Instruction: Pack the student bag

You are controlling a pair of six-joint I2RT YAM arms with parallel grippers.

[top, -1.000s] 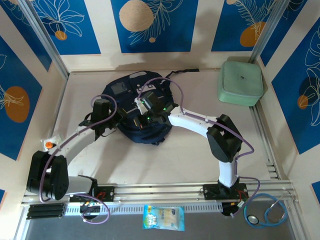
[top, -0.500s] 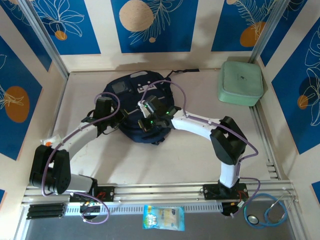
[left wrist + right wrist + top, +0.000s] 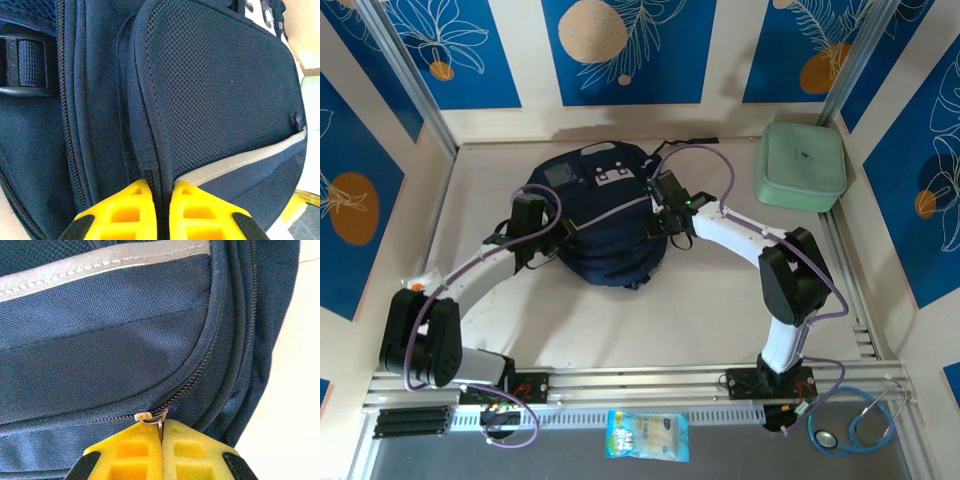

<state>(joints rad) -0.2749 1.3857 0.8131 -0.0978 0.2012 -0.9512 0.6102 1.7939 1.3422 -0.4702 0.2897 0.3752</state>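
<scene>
Pale tabletop (image 3: 720, 300), blue-panelled walls (image 3: 620, 50). Student bag (image 3: 595, 215): flat between both grippers, long axis near-to-far, marked pocket end away from the bases. Left gripper (image 3: 161, 192): clenched on seam (image 3: 150, 150). Right gripper (image 3: 161, 432): pinching zip pull (image 3: 159, 420) at fingertips. Risk: pull slipping free, or bag dragging if left hold fails.

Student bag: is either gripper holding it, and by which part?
The right gripper pinches the student bag by its metal zipper pull. The left gripper is shut on a fabric seam beside the mesh pocket.
</scene>
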